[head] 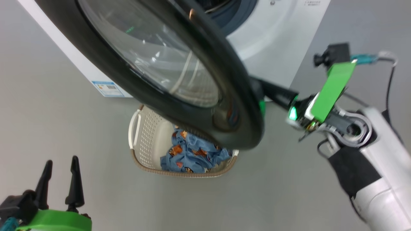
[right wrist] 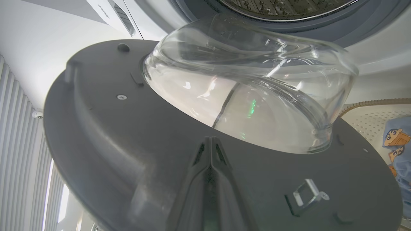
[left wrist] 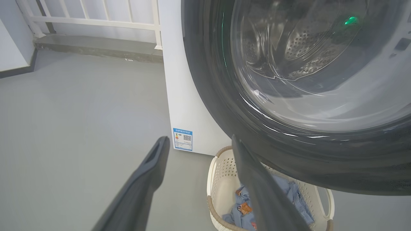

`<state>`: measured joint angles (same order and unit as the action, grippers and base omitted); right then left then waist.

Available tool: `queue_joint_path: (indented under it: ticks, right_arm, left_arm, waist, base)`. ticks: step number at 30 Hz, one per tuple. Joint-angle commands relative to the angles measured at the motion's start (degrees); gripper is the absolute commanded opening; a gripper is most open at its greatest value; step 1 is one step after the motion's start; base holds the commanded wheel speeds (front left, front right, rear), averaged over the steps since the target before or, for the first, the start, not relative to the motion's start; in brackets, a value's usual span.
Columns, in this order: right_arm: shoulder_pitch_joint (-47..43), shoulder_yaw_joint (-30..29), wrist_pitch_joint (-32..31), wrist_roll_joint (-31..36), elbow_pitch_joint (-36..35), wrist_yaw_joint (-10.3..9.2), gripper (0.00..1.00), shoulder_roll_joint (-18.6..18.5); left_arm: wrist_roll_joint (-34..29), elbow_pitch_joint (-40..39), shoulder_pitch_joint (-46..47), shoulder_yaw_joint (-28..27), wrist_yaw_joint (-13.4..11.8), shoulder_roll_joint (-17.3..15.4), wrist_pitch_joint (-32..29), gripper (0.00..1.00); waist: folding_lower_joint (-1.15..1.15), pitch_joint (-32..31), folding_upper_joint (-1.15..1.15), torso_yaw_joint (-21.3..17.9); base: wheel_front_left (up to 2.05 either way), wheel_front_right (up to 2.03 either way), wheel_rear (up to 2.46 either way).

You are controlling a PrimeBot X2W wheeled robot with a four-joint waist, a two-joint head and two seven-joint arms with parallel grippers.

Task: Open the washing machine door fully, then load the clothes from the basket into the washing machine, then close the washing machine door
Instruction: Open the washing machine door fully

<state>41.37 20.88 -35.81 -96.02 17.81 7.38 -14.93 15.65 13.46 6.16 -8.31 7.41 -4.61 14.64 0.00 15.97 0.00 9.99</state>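
Washing machine door (head: 224, 80) ajar, glass (right wrist: 250, 96) toward drum (right wrist: 282, 4); right gripper (right wrist: 210, 141) closed, left gripper (head: 61, 162) spread.

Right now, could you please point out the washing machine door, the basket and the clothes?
washing machine door (head: 229, 80): head view, on its glossy black rim.
basket (head: 149, 138): head view, on its perforated inner wall.
clothes (head: 196, 155): head view, on the blue printed fabric.

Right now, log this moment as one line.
step: open door | washing machine door: part open, above basket | right jaws: shut, at door's inner face | left jaws: open, empty | clothes: in basket
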Motion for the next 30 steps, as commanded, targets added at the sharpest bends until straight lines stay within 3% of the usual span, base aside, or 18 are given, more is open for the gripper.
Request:
queue_joint_path:
  ticks: [1, 19, 30]
  right_arm:
    - [-1.4, 1.4, -0.7, -0.2, -2.1, 0.11, 0.0, 1.6]
    - [-11.6, 9.4, -2.4, 1.8, -3.7, 0.11, 0.0, 11.1]
    - [-12.2, 19.3, 6.0, 0.5, -2.6, 0.11, 0.0, 12.0]
  left_arm:
    - [-0.5, -1.0, -0.3, -2.3, 0.1, -1.3, 0.4, 1.0]
    - [-2.9, -1.6, -4.0, -3.5, 0.1, 1.2, 0.4, 1.0]
    - [-3.8, -1.4, -4.3, 0.6, 0.1, 1.6, 0.4, 1.0]
  waist:
    - [0.0, -1.8, 0.0, 0.4]
    - [0.0, -10.6, 0.0, 2.6]
    - [0.0, -12.4, 0.0, 6.3]
  base:
    - [0.0, 0.0, 0.0]
    - [0.0, 0.0, 0.0]
    - [0.0, 0.0, 0.0]
